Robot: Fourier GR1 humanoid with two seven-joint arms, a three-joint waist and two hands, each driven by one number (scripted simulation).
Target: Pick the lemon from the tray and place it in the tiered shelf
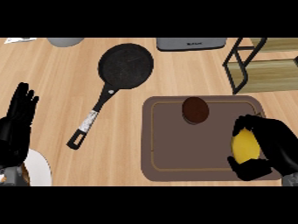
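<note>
1. The left hand (14, 127) is at the left edge of the view. Its fingers are straight and point up. It holds nothing and rests over the counter
2. The right hand (274, 146) is at the lower right, over the right side of the tray. Its fingers and thumb curl round the lemon (244, 145), so the hand has hold of it
3. The lemon is yellow. It is at the right edge of the tray, inside the hand. I cannot tell if it is touching the tray or lifted off it
4. The counter (60, 87) is light wood with long lines in it
5. A black pan (125, 65) lies on the counter left of the middle. Its long handle points down and to the left. Nothing is in the pan
6. A grey thing (191, 43) sits at the top edge, partly cut off
7. The tray (164, 170) is brown with round corners. It lies flat on the counter, right of the pan
8. A small round brown thing (195, 110) sits near the top of the tray, apart from the lemon
9. The shelf (270, 70) stands at the top right. It has a dark frame and wooden boards. The boards that show have nothing on them
</note>
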